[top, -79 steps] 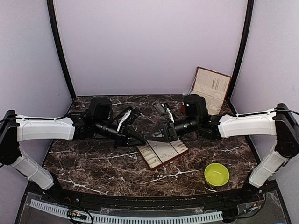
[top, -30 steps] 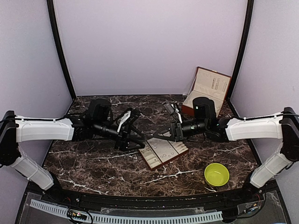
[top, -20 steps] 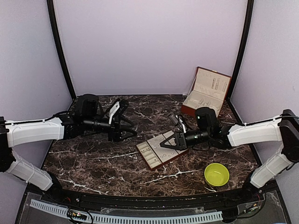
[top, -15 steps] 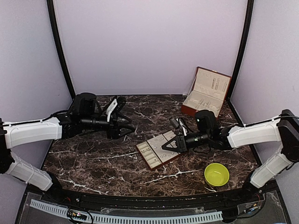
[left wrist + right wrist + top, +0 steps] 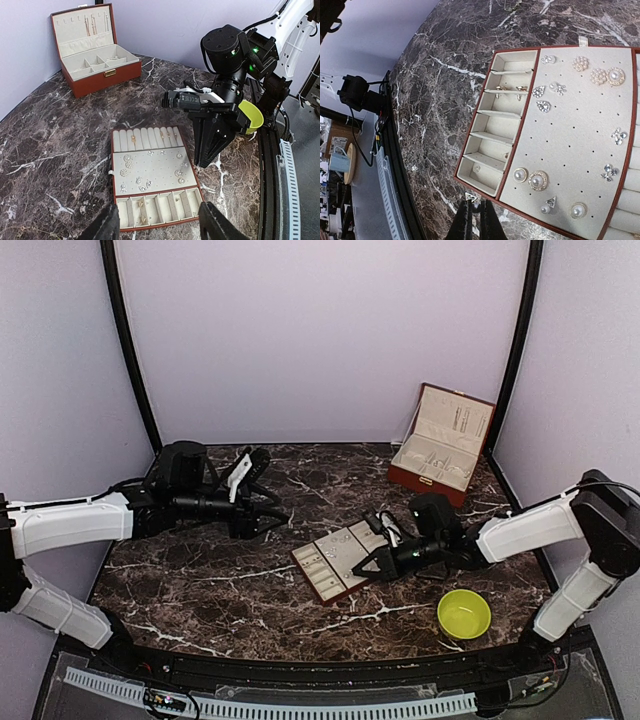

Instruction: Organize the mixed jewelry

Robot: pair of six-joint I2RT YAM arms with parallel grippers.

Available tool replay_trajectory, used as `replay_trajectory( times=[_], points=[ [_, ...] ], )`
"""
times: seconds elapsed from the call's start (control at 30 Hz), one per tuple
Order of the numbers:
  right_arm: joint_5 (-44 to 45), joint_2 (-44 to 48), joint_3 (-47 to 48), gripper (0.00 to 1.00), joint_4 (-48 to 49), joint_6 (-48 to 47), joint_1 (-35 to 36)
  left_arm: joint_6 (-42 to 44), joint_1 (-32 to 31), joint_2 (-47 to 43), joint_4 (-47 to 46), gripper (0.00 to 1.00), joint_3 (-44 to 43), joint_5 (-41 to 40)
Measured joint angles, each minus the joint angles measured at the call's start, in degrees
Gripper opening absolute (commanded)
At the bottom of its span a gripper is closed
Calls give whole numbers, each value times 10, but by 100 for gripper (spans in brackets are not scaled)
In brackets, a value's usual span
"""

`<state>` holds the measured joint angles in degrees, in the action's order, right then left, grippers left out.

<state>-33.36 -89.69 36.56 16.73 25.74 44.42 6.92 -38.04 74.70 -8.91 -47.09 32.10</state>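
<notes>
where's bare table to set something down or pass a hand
Widest free marble: near left, between the left arm and the tray. Also bare: the back middle, between the left pincer and the box. Crowded on the right, where the right pincer is by the tray, with the bowl nearby.

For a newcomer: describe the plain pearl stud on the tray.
Find the tray on the marble table, then its dotted middle panel. At the panel's corner nearest the right gripper sits the stud: a bare pearl, while its neighbour wears a sparkly rim.

Right gripper closed, pinching a small triangular stud over the marble table, just outside the compartment tray edge.
</notes>
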Motion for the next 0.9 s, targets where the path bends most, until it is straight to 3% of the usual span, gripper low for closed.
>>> replay_trajectory(
  times=[0.9],
  points=[
    [58,-43,-8,5,10,2,-1,0,0,0,0,56,0,-3]
  ],
)
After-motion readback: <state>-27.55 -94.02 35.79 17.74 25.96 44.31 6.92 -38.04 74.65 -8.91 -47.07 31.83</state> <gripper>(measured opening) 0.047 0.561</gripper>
